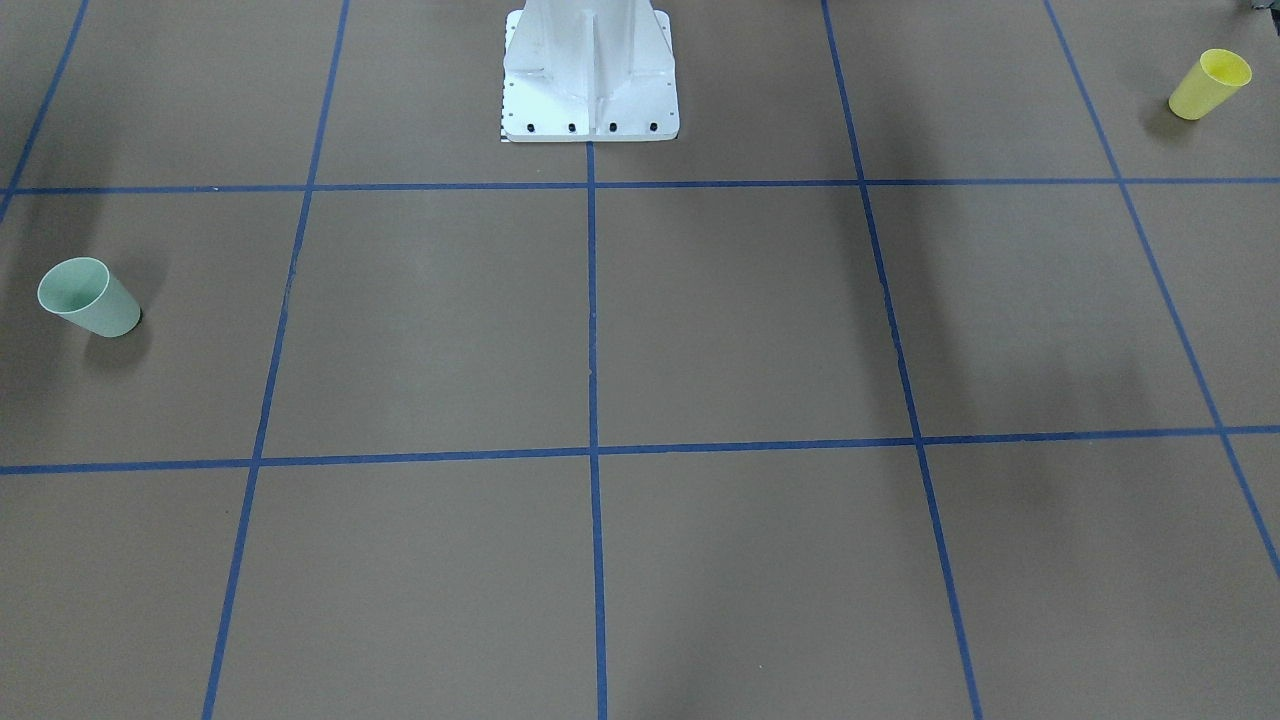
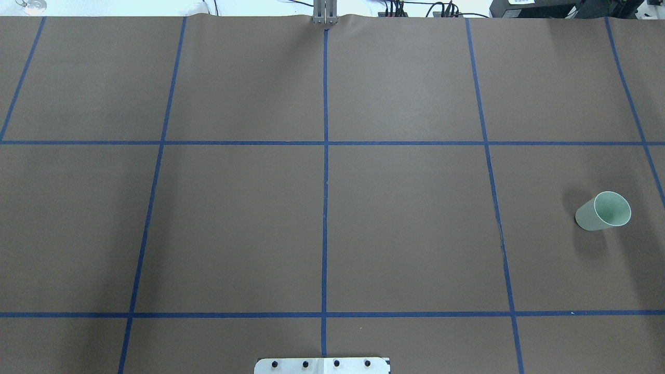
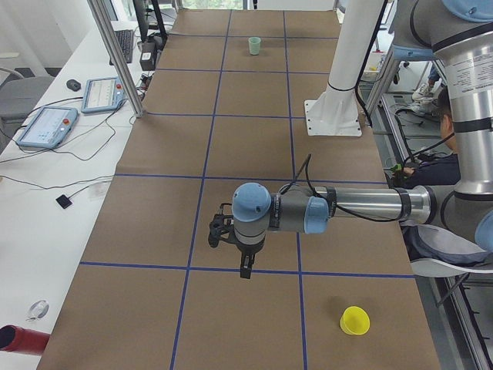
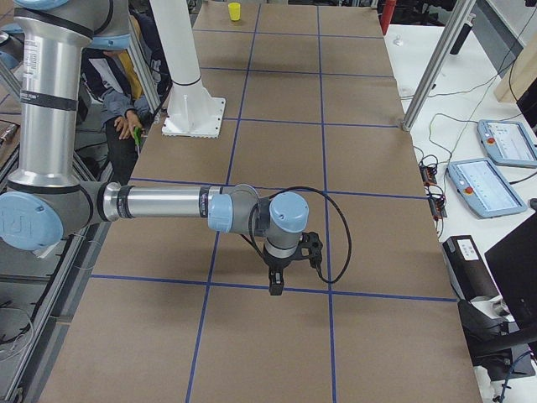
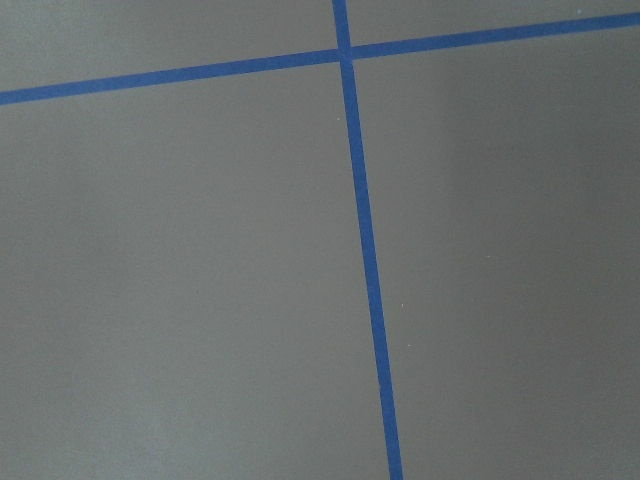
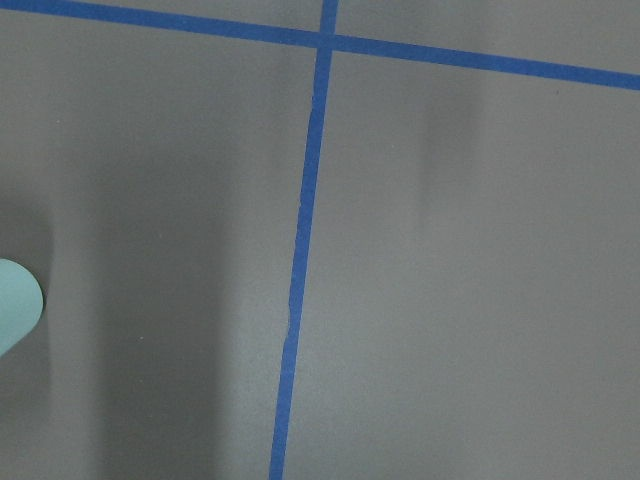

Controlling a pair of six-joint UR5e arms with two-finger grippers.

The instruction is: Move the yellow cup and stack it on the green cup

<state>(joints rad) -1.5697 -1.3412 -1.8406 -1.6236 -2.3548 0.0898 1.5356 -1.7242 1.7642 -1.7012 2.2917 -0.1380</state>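
Exterior front-facing view: a bright yellow tapered plastic cup (image 1: 1210, 84) stands mouth-up at the end of the brown paper-covered table (image 1: 750, 320) on the robot's left, close to the robot-side edge. A pale mint-green tapered plastic cup (image 1: 88, 297) stands mouth-up at the opposite end, on the robot's right. The two are well apart, with the white pedestal base (image 1: 590, 90) and several squares of the blue tape grid (image 1: 592, 300) between them.

Progress: by this layout no part of the task is done. Neither cup is touched or lifted. Reaching, grasping, carrying the yellow cup across the table and nesting it on the green cup are all left to do. Given the separation, a transfer between the arms looks likely.

Exterior left view: the left gripper (image 3: 245, 271) hangs from a forearm stretched level over the table, wrist bent so the fingers point straight down over a tape line. It is apart from the yellow cup (image 3: 355, 321) and carries nothing. Whether its jaws are parted or closed cannot be told from this side view.

Exterior right view: the right gripper (image 4: 274, 288) mirrors that pose, fingers down over the grid and carrying nothing, its jaw state likewise impossible to tell.

Wrist views: the left shows only paper and tape. The right catches a pale green sliver, presumably the green cup (image 6: 15, 305), at its left edge.
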